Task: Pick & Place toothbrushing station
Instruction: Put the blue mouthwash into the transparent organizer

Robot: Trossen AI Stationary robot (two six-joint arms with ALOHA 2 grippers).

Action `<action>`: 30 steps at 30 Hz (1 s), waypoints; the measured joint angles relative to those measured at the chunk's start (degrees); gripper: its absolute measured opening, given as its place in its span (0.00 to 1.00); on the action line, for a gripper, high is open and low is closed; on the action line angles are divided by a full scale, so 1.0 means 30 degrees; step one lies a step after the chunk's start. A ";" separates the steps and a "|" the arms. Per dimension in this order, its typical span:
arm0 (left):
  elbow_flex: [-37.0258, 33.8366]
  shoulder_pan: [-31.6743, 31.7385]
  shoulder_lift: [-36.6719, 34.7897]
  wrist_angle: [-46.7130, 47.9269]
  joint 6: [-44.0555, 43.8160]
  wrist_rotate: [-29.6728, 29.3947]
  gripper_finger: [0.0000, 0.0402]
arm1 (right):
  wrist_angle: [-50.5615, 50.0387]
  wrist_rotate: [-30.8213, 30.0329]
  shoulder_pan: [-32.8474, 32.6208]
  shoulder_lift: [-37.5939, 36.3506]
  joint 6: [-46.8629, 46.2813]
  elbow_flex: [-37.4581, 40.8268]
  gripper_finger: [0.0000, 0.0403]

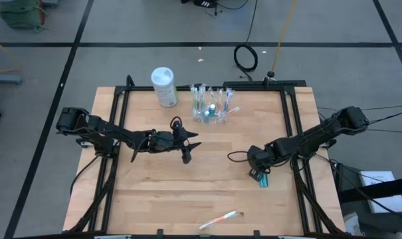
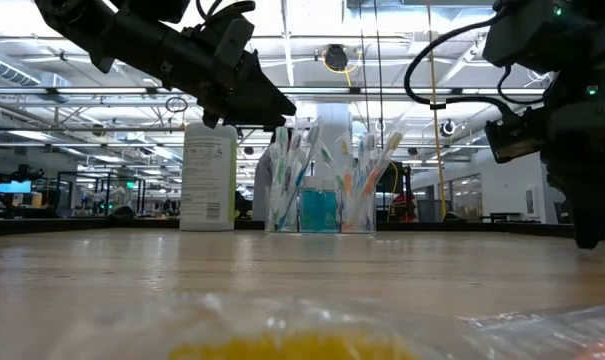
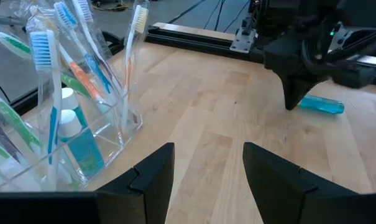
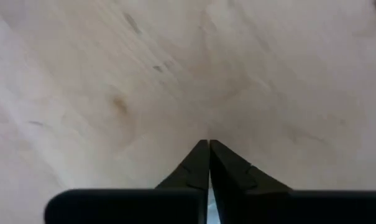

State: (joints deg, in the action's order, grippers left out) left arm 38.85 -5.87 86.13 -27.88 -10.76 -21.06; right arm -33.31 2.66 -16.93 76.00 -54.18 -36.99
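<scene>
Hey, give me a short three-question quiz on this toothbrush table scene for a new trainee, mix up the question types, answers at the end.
1. True or false: the right gripper has its fingers shut, down at the table by a blue mouthwash bottle.
2. Multiple choice: the white canister stands A) inside the clear holder, B) beside the clear toothbrush holder, on the left arm's side, C) at the near edge.
3. Fill in: a lone wrapped toothbrush lies near the table's ____ edge, away from the holder.

Key: 1 true. 2 B. 3 front. The left gripper hangs open above the table's middle.
</scene>
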 joint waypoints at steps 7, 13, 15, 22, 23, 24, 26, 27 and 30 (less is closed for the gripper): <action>0.0000 0.0000 0.0000 0.0036 0.0000 0.0002 0.49 | -0.1521 -0.0272 0.0910 -0.1237 -0.0376 -0.0006 0.15; 0.0000 0.0000 0.0000 0.0189 0.0007 0.0007 0.49 | -0.1874 0.0717 0.1035 -0.1746 -0.1238 -0.0015 0.29; 0.0000 0.0000 0.0005 0.0289 0.0007 0.0007 0.49 | -0.1885 0.1384 0.1024 -0.1744 -0.2802 -0.0015 0.32; 0.0000 0.0000 0.0007 0.0291 0.0007 0.0007 0.49 | -0.2049 0.2135 0.0998 -0.1753 -0.4995 -0.0022 0.39; 0.0000 0.0000 0.0007 0.0295 0.0007 0.0015 0.49 | -0.2116 0.2138 0.0998 -0.1753 -0.5233 -0.0022 0.40; 0.0000 0.0000 0.0007 0.0292 0.0007 0.0015 0.49 | -0.2169 0.2142 0.0998 -0.1746 -0.5539 -0.0022 0.40; 0.0000 0.0000 0.0007 0.0291 0.0010 0.0015 0.49 | -0.2350 0.2146 0.0998 -0.1752 -0.6185 -0.0022 0.40; 0.0000 0.0000 0.0007 0.0291 0.0007 0.0015 0.49 | -0.2563 0.2149 0.0998 -0.1746 -0.6423 -0.0022 0.40; 0.0000 0.0000 0.0007 0.0291 0.0007 0.0020 0.49 | -0.3500 0.2149 0.0991 -0.1749 -0.7186 -0.0029 0.39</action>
State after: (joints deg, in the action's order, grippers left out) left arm 38.85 -5.87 86.15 -27.00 -10.74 -21.00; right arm -43.81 9.10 -13.96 70.75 -75.74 -37.08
